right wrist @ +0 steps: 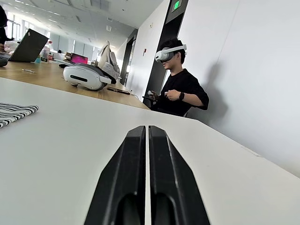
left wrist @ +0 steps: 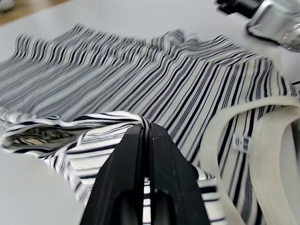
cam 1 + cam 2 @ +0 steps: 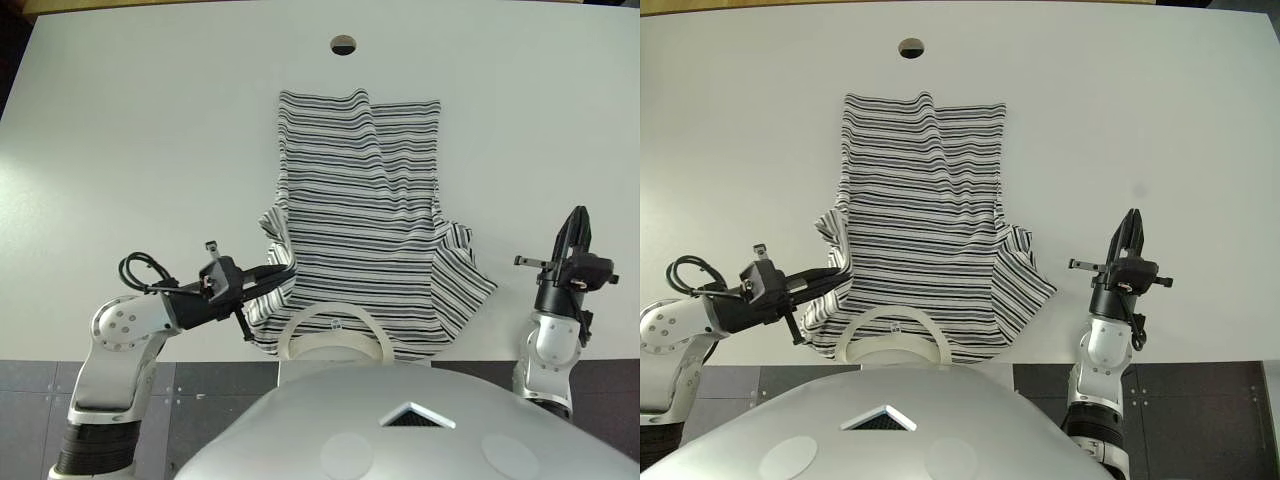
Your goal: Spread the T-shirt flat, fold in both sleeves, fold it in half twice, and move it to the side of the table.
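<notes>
Lying at the centre of the white table (image 3: 150, 150): one black-and-white striped T-shirt (image 3: 360, 200), roughly flat with some ripples. Its hem is at 12 o'clock and its pale collar (image 3: 335, 312) at 6 o'clock, by the near table edge.

Left sleeve (image 3: 272, 225): at 8 o'clock of the T-shirt, bunched and partly turned in over the body.

Right sleeve (image 3: 462, 280): at 4 o'clock of the T-shirt, spread outward on the table.

Left gripper (image 3: 287, 270): at 8 o'clock of the T-shirt, lying low and pointing toward 3 o'clock. Its fingers are pressed together, and its tips appear to be pinched on the raised edge of the left sleeve.

Right gripper (image 3: 577, 215): at 3 to 4 o'clock of the T-shirt, well in from the right table edge and well apart from the cloth. It points toward 12 o'clock, with its fingers together and nothing between them.

Hole (image 3: 343, 45): small and round in the table top, at 12 o'clock, just beyond the hem.
</notes>
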### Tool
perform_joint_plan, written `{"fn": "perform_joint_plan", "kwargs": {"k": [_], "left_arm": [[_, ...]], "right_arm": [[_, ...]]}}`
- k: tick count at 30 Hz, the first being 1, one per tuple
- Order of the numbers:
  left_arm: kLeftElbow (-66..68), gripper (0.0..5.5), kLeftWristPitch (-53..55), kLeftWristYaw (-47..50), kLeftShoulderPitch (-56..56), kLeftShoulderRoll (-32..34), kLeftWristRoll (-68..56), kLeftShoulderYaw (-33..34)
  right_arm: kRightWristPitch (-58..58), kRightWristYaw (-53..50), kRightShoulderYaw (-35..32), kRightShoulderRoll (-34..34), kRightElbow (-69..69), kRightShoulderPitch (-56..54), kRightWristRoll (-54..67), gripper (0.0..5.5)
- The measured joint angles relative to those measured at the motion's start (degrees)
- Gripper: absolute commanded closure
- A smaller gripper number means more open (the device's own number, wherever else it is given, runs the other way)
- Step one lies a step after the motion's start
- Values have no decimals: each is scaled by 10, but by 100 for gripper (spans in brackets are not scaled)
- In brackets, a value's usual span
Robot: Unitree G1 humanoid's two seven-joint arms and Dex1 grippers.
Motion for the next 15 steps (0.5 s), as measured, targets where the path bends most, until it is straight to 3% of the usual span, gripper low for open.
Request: {"fn": "perform_joint_plan", "kwargs": {"k": [3, 6, 10, 15], "left_arm": [[-5, 539, 13, 27, -23, -9, 35, -46], [10, 490, 28, 52, -45, -12, 65, -74], [21, 424, 31, 69, -44, -12, 74, -84], [21, 421, 19, 95, -19, -18, 89, -89]], "right_arm": [[1, 15, 6, -11, 7, -10, 0, 540], [55, 84, 49, -20, -13, -2, 52, 505], [201, 180, 115, -48, -165, 58, 169, 427], [383, 239, 132, -122, -355, 155, 290, 362]]}}
